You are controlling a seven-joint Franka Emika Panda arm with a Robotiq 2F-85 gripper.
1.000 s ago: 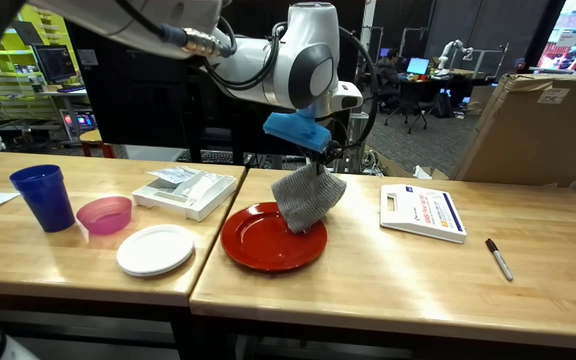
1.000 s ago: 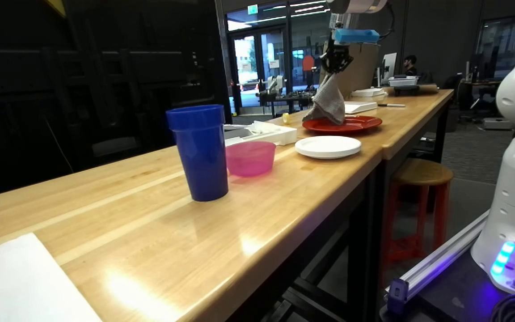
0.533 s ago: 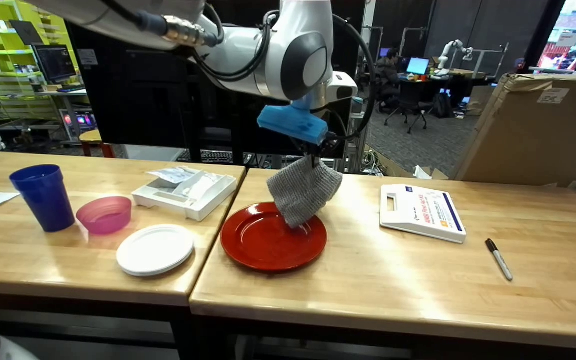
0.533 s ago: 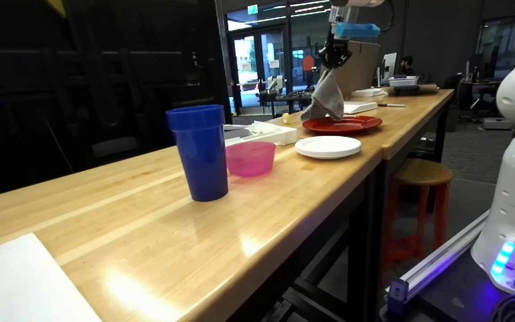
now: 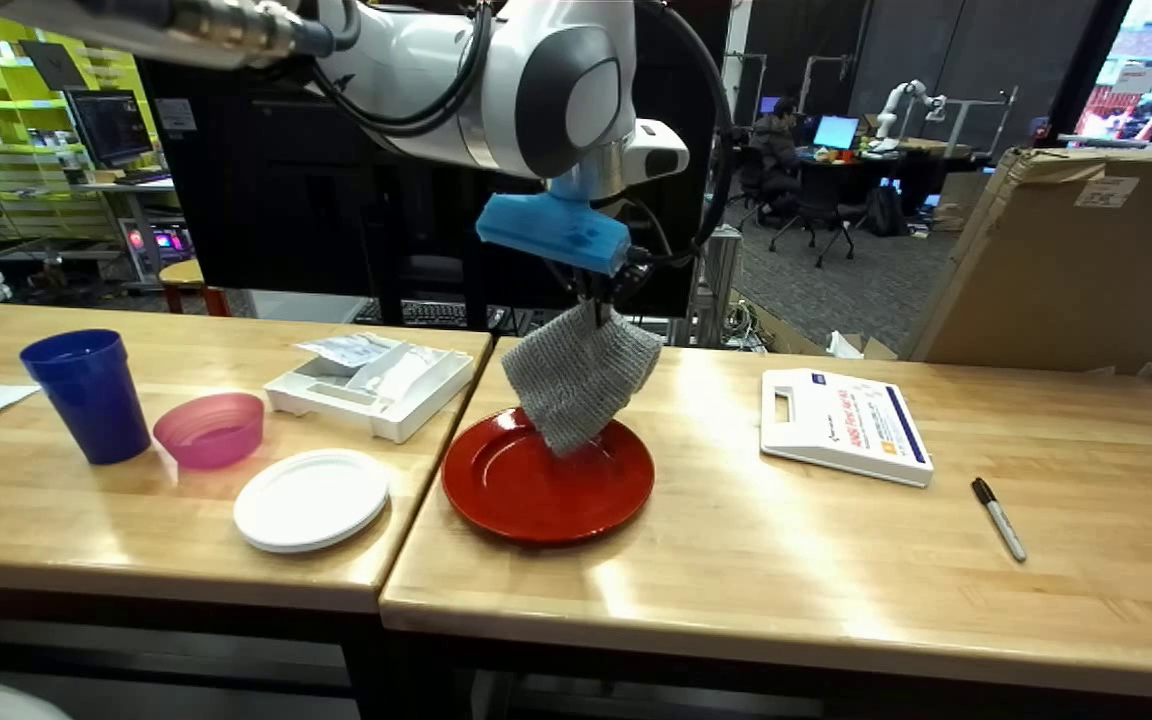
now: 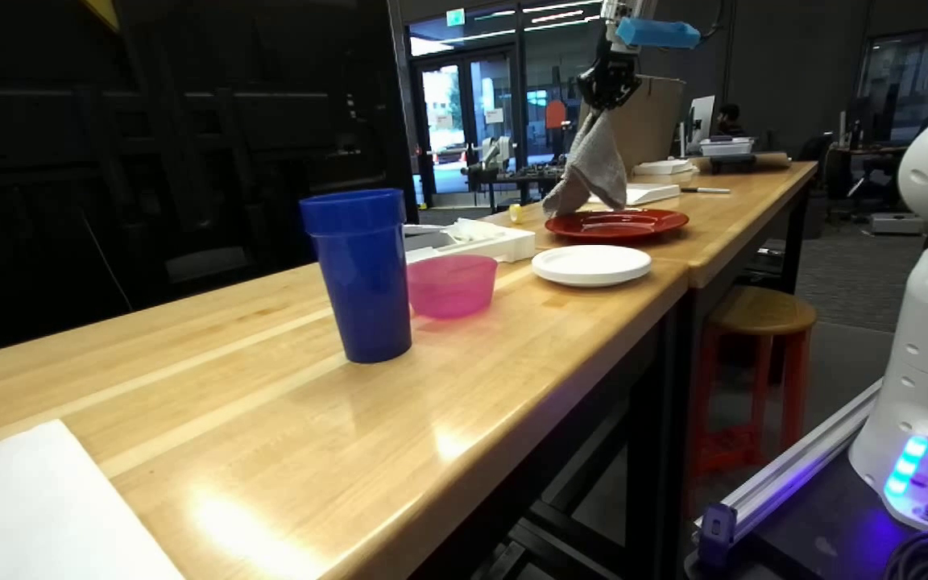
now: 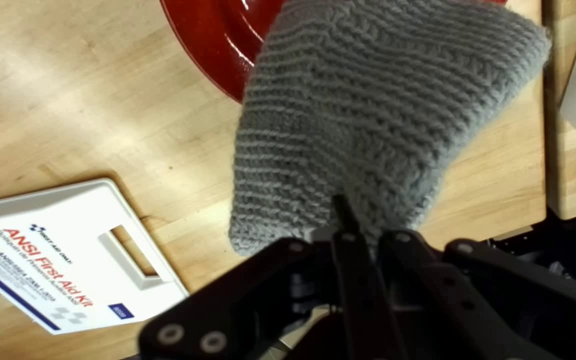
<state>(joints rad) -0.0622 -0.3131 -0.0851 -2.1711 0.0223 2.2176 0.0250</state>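
Note:
My gripper is shut on the top of a grey knitted cloth and holds it hanging above a red plate. In an exterior view, the cloth's lower corners hang just over the plate's far side; I cannot tell whether any corner touches it. In the wrist view, the dark fingers pinch the cloth, which spreads out below them and covers part of the red plate. The far fingertip is partly hidden by the cloth.
A white first aid kit case and a marker lie to one side. On the adjoining table are white plates, a pink bowl, a blue cup and an open white tray. A monitor back stands behind.
My gripper has moved left in an exterior view and a little upward, carrying the cloth with it. The cloth now hangs more over the red plate's middle back. The other objects have not moved.

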